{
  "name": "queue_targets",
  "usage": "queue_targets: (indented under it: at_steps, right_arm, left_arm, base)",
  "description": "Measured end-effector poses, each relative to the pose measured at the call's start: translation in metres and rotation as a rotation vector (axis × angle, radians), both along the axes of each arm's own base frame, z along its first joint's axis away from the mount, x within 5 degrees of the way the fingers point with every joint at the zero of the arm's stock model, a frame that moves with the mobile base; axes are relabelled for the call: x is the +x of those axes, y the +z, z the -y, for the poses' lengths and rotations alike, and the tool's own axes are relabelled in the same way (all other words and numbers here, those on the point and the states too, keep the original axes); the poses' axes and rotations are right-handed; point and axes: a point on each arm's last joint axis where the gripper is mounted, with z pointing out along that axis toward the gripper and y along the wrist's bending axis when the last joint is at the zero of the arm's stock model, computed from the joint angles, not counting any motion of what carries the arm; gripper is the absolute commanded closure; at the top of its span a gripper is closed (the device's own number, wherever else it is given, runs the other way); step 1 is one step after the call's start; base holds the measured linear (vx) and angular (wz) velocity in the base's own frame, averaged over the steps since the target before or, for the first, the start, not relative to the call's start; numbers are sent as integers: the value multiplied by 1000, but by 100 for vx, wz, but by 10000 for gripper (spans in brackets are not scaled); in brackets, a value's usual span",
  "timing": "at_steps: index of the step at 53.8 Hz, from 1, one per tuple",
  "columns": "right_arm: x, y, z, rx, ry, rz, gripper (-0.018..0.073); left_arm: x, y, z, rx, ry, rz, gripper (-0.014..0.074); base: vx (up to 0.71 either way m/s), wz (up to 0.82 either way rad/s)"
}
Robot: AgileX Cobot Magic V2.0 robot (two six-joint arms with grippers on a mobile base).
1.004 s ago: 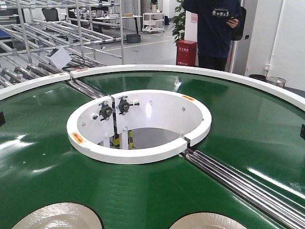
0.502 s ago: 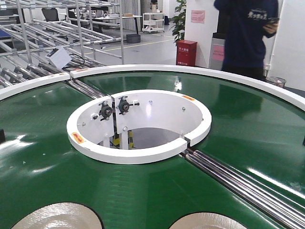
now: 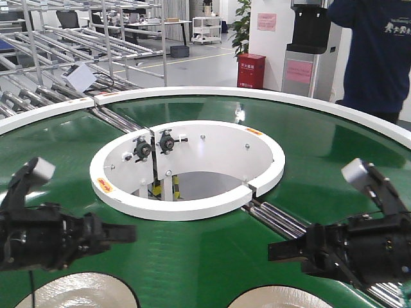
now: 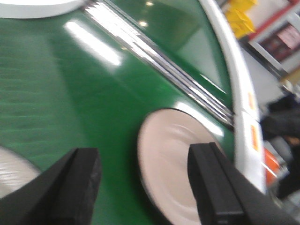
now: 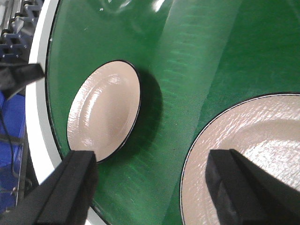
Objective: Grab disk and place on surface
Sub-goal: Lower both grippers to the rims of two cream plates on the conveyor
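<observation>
left gripper (image 3: 125,232): fingers apart, empty, hanging low over the green belt (image 3: 58,173).
left disk (image 3: 77,292): flat on the belt at the bottom edge of the front view, near that gripper, untouched.
left risk: the disk is thin and lies flush, so you get little edge to bite. Come down flat and the pads may scrape the belt or skate off the glossy rim. The left wrist view is smeared, so don't trust it for alignment.
right disk (image 3: 276,298): also flat on the belt, near the steel rollers (image 3: 302,228).
right gripper (image 3: 277,250): fingers apart, empty, over the belt near the right disk.
right risk: nudge that disk and it could slide onto the rollers and catch.
both arms: they point toward each other, so if you send both in at once they may clash. Pick one.
belt risk: can't tell if it runs. If it turns, your aim goes stale.
surface: not in any view. You'd carry out of frame, and a weak edge pinch may drop the disk.
person (image 3: 379,58): far right, beyond the white outer rim (image 3: 359,112). Avoid a wide swing.
</observation>
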Motion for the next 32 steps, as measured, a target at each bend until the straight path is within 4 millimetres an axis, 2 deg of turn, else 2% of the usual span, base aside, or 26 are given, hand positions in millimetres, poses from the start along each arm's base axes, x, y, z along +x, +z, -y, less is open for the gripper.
queue_targets:
  at_steps: [7, 11, 14, 20, 32]
  right_arm:
    - [0, -1, 2, -50, 24, 3, 27]
    - [-2, -1, 3, -72, 28, 1, 27]
    - [-3, 0, 3, -81, 28, -1, 27]
    - [-5, 1, 3, -85, 37, -3, 27]
    - [-8, 0, 2, -82, 68, -25, 27]
  left_arm:
    - [15, -21, -64, 81, 190, -94, 85]
    - [16, -37, -102, 133, 271, -163, 85]
    - [15, -48, -122, 163, 306, -214, 85]
    - [16, -73, -142, 224, 292, -304, 85]
    - [23, -112, -143, 222, 149, -409, 85]
  base:
    - [0, 0]
    - [0, 0]
    - [0, 0]
    - [0, 0]
    - [0, 0]
